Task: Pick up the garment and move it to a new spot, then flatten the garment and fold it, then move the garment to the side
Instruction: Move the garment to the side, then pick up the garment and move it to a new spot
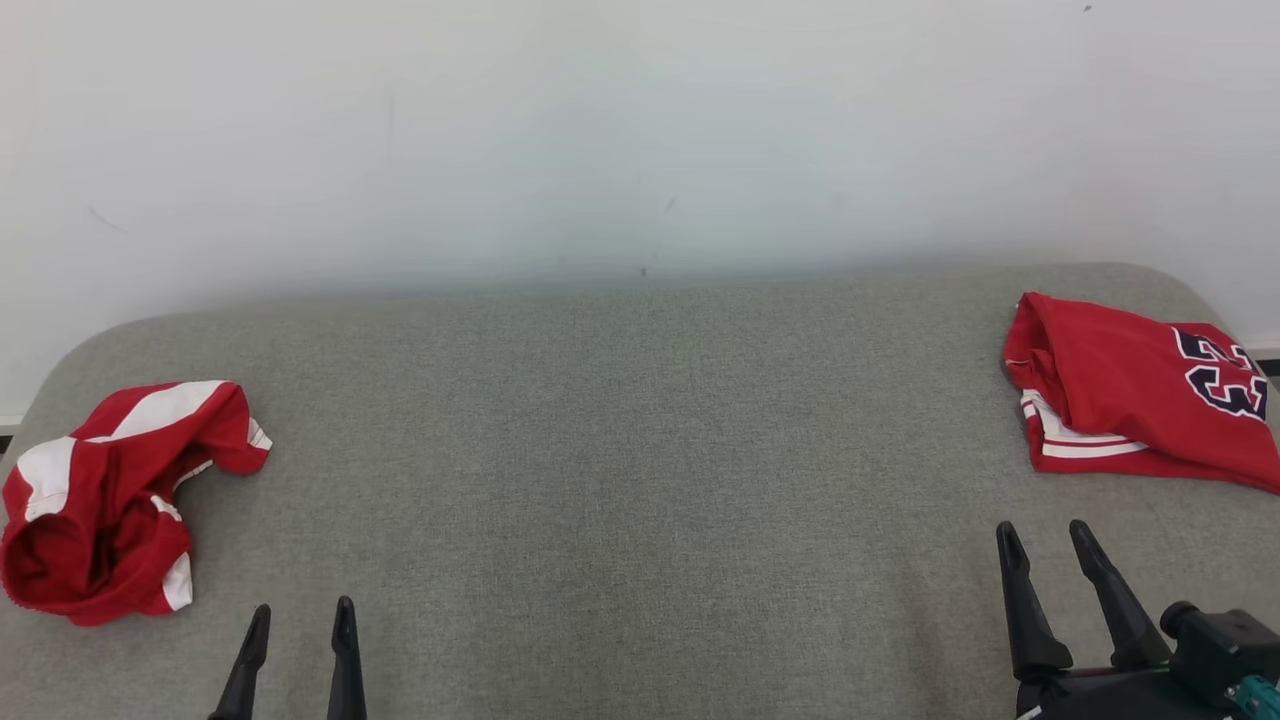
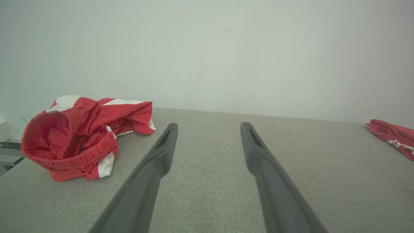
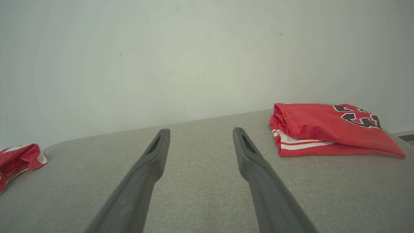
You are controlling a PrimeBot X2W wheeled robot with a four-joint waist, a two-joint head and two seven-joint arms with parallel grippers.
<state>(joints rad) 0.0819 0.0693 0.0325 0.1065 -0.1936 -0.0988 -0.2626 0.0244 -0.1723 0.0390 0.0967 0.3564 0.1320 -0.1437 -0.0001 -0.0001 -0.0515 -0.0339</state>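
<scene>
Shorts (image 1: 110, 500), red with white panels, are judged the garment to pick up. The left gripper (image 1: 303, 605) is empty, its fingers spread wide over the grey cushion (image 1: 640, 450). The shorts lie crumpled to the left of that gripper. Their long axis slants from the open waistband, far left, to a leg end just ahead of the gripper's left finger. The right gripper (image 1: 1042, 527), also spread and empty, sits well to the right, near a folded jersey (image 1: 1120, 400). The left arm is nearer.
</scene>
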